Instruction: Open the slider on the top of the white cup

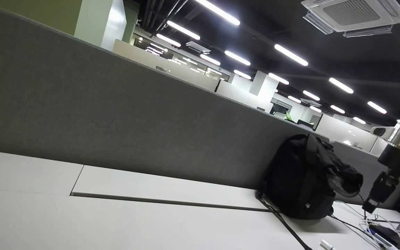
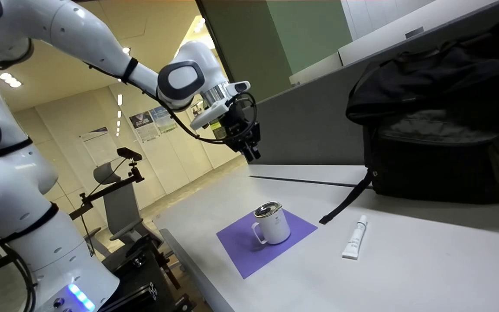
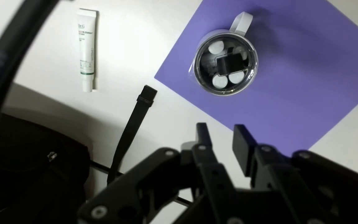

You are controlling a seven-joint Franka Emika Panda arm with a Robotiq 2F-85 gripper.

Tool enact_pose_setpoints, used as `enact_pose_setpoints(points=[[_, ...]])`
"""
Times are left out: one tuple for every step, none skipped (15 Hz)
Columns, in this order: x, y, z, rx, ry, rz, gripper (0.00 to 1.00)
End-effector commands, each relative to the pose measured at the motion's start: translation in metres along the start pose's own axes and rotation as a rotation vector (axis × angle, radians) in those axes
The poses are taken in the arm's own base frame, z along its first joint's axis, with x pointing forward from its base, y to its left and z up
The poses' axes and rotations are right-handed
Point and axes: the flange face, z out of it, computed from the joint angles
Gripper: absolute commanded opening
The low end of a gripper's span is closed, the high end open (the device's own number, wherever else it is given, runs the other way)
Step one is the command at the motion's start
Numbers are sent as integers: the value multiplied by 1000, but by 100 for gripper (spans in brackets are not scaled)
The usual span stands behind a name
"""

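The white cup [image 2: 275, 229] stands upright on a purple sheet [image 2: 241, 255], its handle towards the robot's base. In the wrist view the cup shows from above with a clear round lid [image 3: 208, 84] and its handle [image 3: 242, 24]. The dark slider [image 3: 229, 64] sits across the lid's middle; whether the drink hole is covered cannot be told. My gripper [image 3: 220, 128] is open with a moderate gap and holds nothing. In an exterior view the gripper [image 2: 251, 155] hangs well above the table, behind the cup. It also shows in an exterior view [image 1: 370, 206], where the cup is out of view.
A black backpack [image 2: 444, 160] stands against the grey partition [image 1: 134, 114]; its strap [image 3: 132, 124] reaches towards the sheet. A white tube [image 2: 355, 238] lies beside the strap. Cables [image 1: 366, 227] lie beyond the backpack. The table's edge [image 2: 189, 264] runs near the robot's base.
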Motion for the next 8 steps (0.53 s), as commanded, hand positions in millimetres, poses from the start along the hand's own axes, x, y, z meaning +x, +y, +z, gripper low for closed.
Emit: enact_pose_setpoints(points=[[-4, 7, -17, 10, 34, -16, 60], [-5, 9, -19, 9, 39, -17, 66], [-6, 10, -20, 13, 43, -20, 73], [-4, 8, -10, 7, 26, -13, 80], [-4, 9, -11, 7, 28, -14, 63], [-4, 8, -10, 9, 26, -15, 69], [-4, 7, -9, 10, 25, -16, 75], [-3, 7, -8, 11, 23, -18, 80]])
